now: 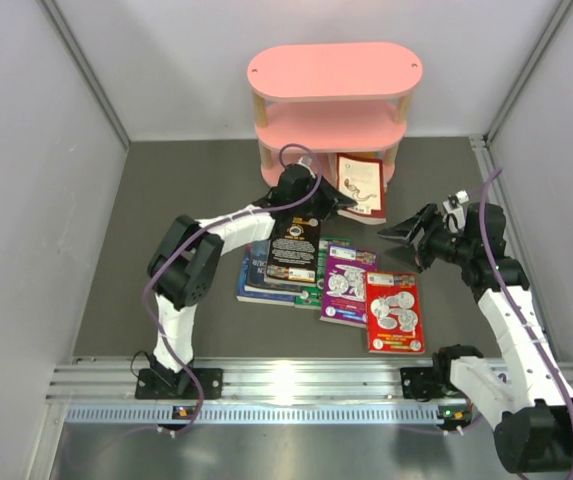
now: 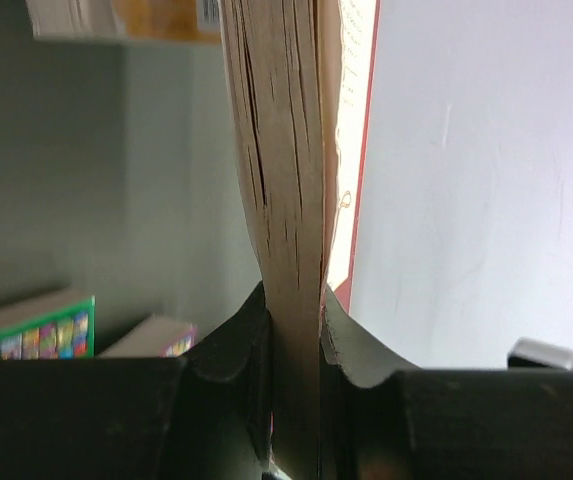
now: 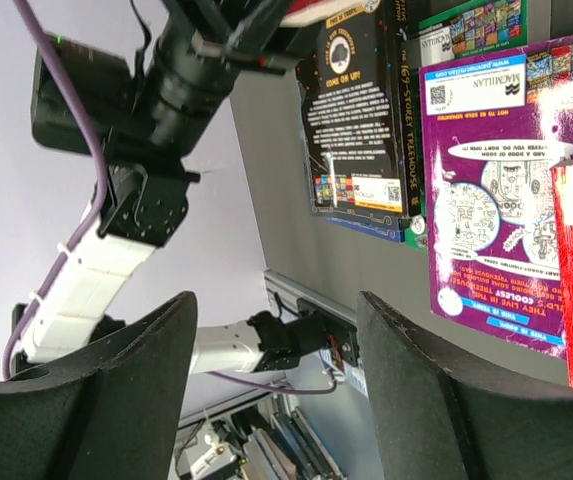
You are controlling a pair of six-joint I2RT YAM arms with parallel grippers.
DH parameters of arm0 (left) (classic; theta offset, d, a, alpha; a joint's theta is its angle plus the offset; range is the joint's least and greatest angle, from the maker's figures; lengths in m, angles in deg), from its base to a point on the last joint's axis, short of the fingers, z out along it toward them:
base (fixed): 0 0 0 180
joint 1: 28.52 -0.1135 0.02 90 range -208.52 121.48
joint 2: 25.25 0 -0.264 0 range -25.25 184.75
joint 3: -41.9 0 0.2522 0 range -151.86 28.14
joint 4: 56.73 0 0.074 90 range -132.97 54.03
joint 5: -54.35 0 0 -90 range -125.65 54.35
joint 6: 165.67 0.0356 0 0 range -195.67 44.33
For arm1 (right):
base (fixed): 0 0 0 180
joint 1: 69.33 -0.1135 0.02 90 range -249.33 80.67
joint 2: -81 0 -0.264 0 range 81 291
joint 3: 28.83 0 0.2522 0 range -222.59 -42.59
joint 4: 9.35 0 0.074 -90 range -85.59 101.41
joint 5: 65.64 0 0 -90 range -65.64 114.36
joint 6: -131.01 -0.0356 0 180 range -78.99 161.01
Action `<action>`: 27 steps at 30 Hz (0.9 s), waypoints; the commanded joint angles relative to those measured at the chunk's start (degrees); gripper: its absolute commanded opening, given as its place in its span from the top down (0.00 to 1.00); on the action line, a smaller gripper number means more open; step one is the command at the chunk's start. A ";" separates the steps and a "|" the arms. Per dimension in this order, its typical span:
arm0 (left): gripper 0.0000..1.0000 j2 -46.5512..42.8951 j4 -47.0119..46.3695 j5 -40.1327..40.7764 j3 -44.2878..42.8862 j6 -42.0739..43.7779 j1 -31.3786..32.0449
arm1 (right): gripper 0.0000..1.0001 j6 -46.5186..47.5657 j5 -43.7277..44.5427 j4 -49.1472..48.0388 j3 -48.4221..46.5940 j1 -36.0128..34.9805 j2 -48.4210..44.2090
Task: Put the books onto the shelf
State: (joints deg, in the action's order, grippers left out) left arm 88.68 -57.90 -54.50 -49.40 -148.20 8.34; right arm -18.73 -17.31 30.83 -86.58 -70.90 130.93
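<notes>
Book (image 2: 286,200) page edges: left wrist only

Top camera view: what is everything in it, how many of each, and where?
shelf: one, pink with pale posts, far middle of the table.
held book: one, white and dark red, at the shelf's foot.
loose books: at least five, black, dark blue, green, purple, red, overlapping flat in front of the shelf.
table: one, dark grey.
rail: one, silver, near edge.
left gripper: one, black, shut on the held book.
right gripper: one, black, open and empty, right of the loose books.
</notes>
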 commanded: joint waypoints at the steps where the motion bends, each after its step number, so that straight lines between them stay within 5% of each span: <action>1: 1.00 2.69 -1.94 2.24 -7.25 0.37 -0.21 | 0.35 1.30 -0.61 0.39 -2.33 1.12 -0.89; 8: 1.00 9.99 4.21 4.34 -18.08 2.39 -0.65 | 0.35 1.65 -0.34 0.57 -1.72 1.12 -0.80; 19: 0.99 11.92 6.33 9.19 -21.24 3.36 -2.85 | 0.35 2.53 -0.17 0.48 -1.54 3.14 0.43; 21: 0.86 13.07 7.11 8.83 -23.43 4.41 -3.37 | 0.35 2.70 -0.08 0.48 -1.45 3.06 1.04; 22: 0.62 13.68 8.16 9.18 -23.97 4.76 -3.55 | 0.35 2.88 -0.08 0.39 -1.54 3.14 1.13; 25: 0.17 14.30 9.14 10.50 -25.12 5.21 -3.73 | 0.35 3.06 0.10 0.39 -1.72 3.06 2.01; 27: 0.08 14.39 9.23 10.76 -25.38 4.77 -3.73 | 0.35 3.23 0.18 0.30 -1.98 2.97 2.19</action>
State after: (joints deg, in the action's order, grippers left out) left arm 102.95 -46.28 -45.98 -71.43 -143.96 6.46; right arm -16.96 -17.31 31.53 -86.58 -68.45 132.86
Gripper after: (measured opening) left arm 0.891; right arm 0.649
